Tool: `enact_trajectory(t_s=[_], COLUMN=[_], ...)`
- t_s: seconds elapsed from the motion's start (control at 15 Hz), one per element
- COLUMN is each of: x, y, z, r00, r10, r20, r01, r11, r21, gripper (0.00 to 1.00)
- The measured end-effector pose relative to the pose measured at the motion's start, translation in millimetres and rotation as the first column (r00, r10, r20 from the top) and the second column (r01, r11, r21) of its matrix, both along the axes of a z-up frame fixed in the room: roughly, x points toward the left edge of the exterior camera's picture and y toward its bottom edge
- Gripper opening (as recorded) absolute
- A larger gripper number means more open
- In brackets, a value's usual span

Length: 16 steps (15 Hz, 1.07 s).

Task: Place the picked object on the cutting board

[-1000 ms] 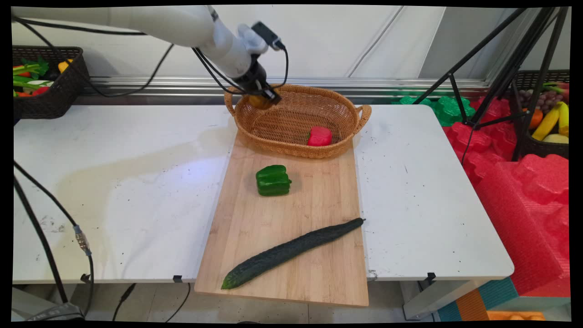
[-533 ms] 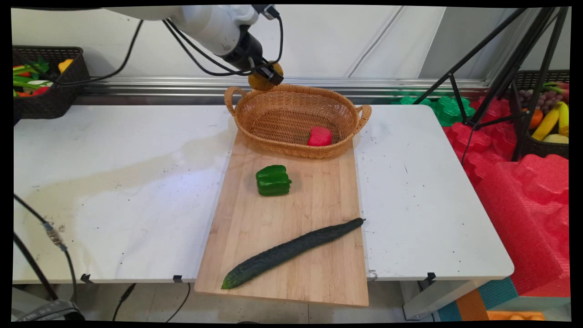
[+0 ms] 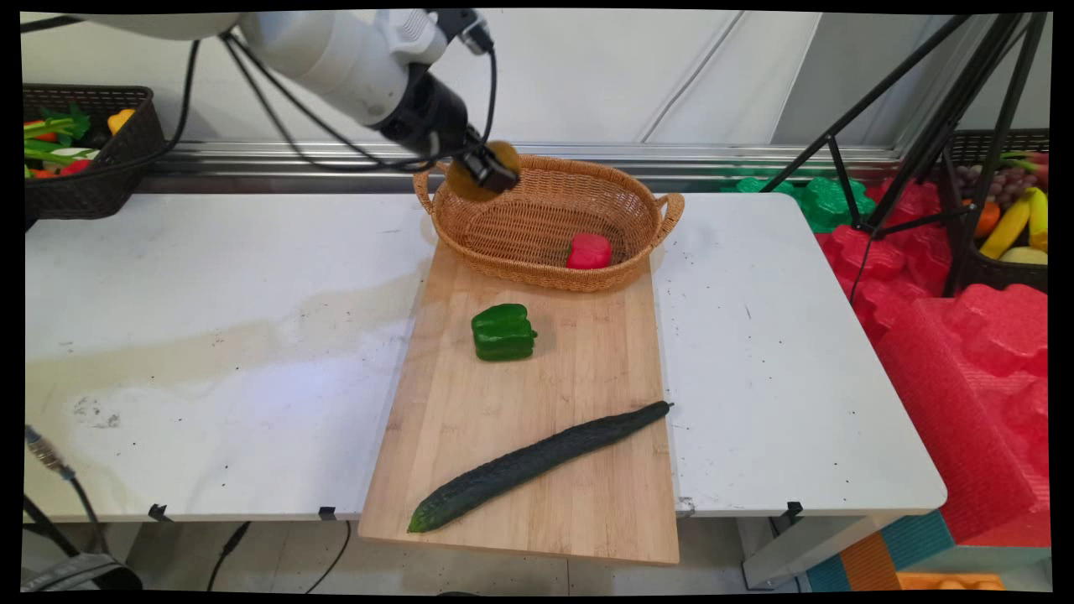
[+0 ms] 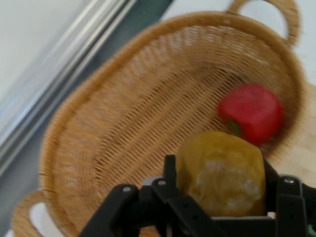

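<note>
My gripper (image 3: 487, 170) hangs above the left end of the wicker basket (image 3: 537, 252), shut on a round yellow-brown fruit (image 3: 470, 180). In the hand view the same fruit (image 4: 220, 173) sits clamped between the black fingers, gripper (image 4: 222, 197), with the basket (image 4: 123, 123) below it. A red pepper (image 3: 589, 250) lies in the basket's right part, red pepper (image 4: 252, 112). On the wooden cutting board (image 3: 579, 361) in front of the basket rest a green pepper (image 3: 503, 332) and a long dark cucumber (image 3: 537, 464).
A black basket of vegetables (image 3: 80, 151) stands at the table's far left. Black tripod legs (image 3: 914, 126) and red foam (image 3: 965, 352) lie to the right of the table, with another fruit basket (image 3: 1007, 218) behind. Black cables (image 3: 59, 470) hang at the left edge.
The gripper lifted the yellow-brown fruit up from the basket's left rim, then came back down and a little left over the basket's left end. The other items stayed put.
</note>
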<state>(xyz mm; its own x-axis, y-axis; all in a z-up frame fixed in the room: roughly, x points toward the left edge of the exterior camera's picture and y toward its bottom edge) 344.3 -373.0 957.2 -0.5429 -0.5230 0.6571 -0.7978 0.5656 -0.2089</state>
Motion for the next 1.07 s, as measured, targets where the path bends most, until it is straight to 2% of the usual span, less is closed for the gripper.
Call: enact_trajectory(t_s=[0.2,0.53,0.8,1.07], x=[-4,-11,-17,-22], y=[33,88,111,121], z=[-1,-12,-28,-44], r00=[0.998,0.984,0.971,0.953], r10=[-0.065,-0.173,-0.23,-0.281], r20=[0.009,0.037,0.073,0.111], r01=[0.065,0.169,0.219,0.262], r11=[0.997,0.981,0.967,0.952], r21=[0.029,0.097,0.132,0.16], gripper=[0.0,0.0,0.0,0.0])
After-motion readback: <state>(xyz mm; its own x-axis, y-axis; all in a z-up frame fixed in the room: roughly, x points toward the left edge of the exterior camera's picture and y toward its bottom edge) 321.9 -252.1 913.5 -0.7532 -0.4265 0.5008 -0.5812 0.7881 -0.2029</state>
